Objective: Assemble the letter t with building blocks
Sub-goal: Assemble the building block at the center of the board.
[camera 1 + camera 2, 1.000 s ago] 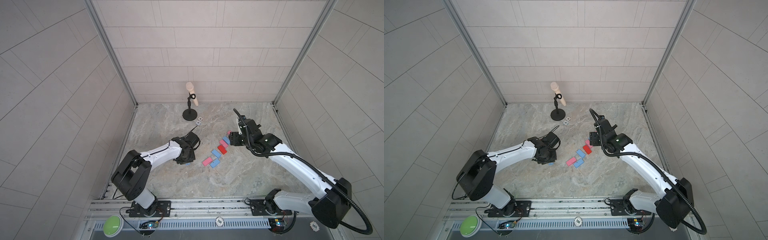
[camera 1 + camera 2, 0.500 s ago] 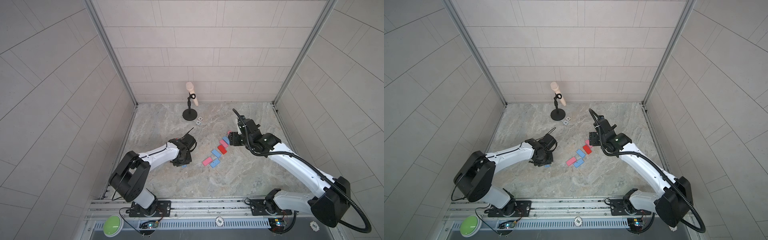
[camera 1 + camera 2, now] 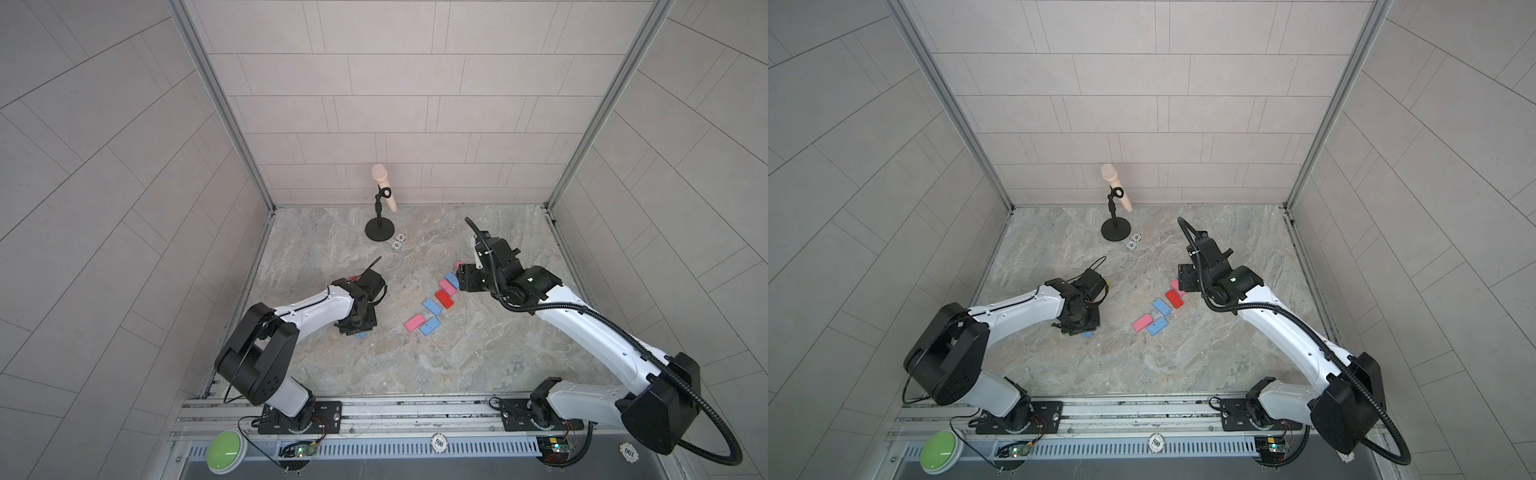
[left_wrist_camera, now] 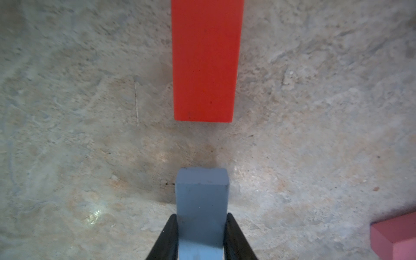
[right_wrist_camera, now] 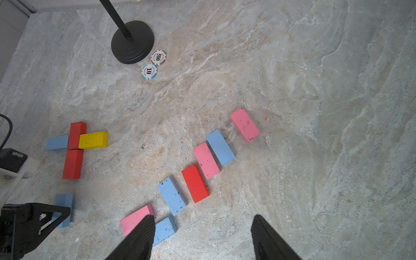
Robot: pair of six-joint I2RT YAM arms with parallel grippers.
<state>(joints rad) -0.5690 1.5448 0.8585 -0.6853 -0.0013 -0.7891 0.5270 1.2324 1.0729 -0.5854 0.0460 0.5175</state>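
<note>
Between my left fingers (image 4: pixel 167 236) sits a light blue block (image 4: pixel 201 202). The two black fingers are only a little apart and pinch it on both sides. I cannot tell if it touches the counter (image 4: pixel 90 135). Just ahead of these fingers, past a small gap, a red block (image 4: pixel 204 60) lies in line with the blue one.

My right fingers (image 5: pixel 141 236) are spread wide and hold nothing. They hang over the counter. Right by their tips seven loose blocks lie flat in a crooked row: three pink, three blue and one red. One fingertip covers a corner of the nearest pink block (image 5: pixel 135 221).

Close to my left fingers, four blocks touch and make a cross. The red block meets a second red block (image 5: pixel 77 135) end to end, with a blue block (image 5: pixel 57 143) on one side and a yellow block (image 5: pixel 93 140) on the other.

That makes twelve blocks: five blue, three pink, three red, one yellow. They are small flat bricks with sharp corners and little dark specks on the paint. The counter looks like grey and tan stone with wavy streaks.

Far ahead of my right fingers, two round poker chips (image 5: pixel 158 57) lie beside a round black stand base (image 5: pixel 132 42).
</note>
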